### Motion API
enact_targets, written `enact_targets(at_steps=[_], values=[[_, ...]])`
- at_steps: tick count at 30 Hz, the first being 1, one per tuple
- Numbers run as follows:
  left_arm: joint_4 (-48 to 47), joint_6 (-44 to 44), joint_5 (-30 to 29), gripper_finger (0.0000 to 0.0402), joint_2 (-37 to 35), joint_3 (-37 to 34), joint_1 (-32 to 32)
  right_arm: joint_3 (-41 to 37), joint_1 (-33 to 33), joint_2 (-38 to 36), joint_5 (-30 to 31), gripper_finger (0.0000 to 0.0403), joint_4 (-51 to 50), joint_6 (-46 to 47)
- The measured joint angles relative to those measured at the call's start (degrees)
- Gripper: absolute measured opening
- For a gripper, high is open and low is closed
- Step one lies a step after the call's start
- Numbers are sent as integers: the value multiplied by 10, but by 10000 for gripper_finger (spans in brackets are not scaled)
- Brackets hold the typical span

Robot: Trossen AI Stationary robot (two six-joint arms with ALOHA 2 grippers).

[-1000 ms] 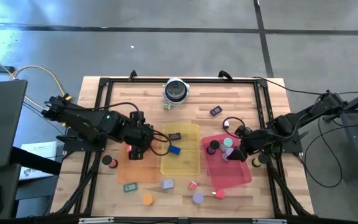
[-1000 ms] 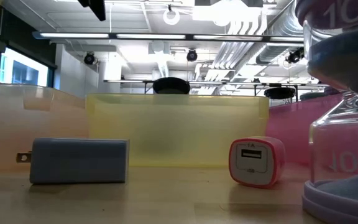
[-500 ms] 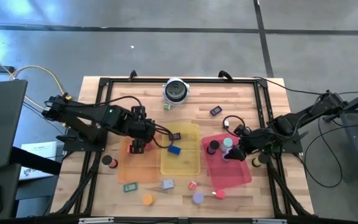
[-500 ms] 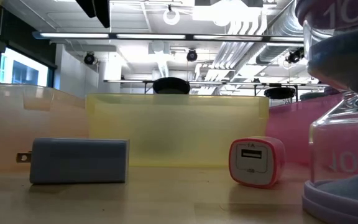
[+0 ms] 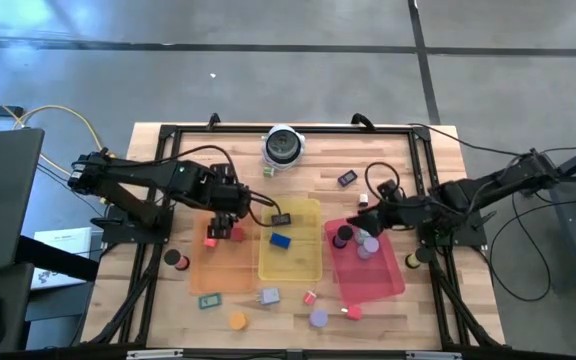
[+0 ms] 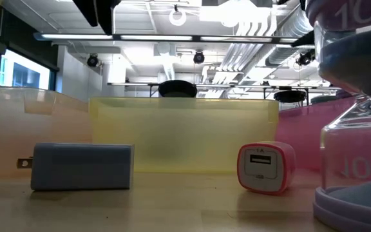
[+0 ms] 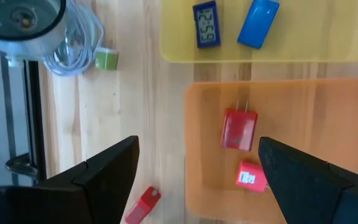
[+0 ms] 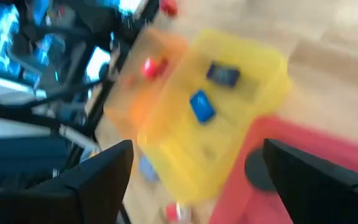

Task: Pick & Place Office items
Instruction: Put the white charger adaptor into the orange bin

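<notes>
1. Red plug block (image 7: 238, 129) and small red cube (image 7: 251, 176) lie flat in orange tray (image 7: 328, 99).
2. Blue block (image 7: 258, 23) and black display piece (image 7: 206, 24) lie apart in yellow tray (image 7: 303, 50).
3. Sand timers sit in red tray (image 5: 383, 282).

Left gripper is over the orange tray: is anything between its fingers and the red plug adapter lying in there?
Nothing visible. The left gripper hangs open above the orange tray, and the red plug adapter lies uncovered on the tray floor. A smaller red piece lies beside it, apart, not over it.
</notes>
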Motion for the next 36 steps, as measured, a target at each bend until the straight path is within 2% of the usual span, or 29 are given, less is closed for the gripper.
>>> enact_targets(at_steps=[7,15,17,25,30,36], values=[[-50,-11,0,322,0,0,3,0,-34,2,17,348,106,-85],[-86,-47,-4,322,-18,-8,-4,0,-52,3,2,348,330,-317],[-81,-52,-8,322,-31,-26,-11,0,-52,3,1,344,354,-335],[10,-58,-8,322,-112,-131,3,0,-79,3,-24,308,304,-326],[53,-78,2,322,-161,-183,32,0,-125,2,-98,288,241,-284],[81,-71,1,322,-194,-195,60,0,-204,0,-203,277,218,-290]])
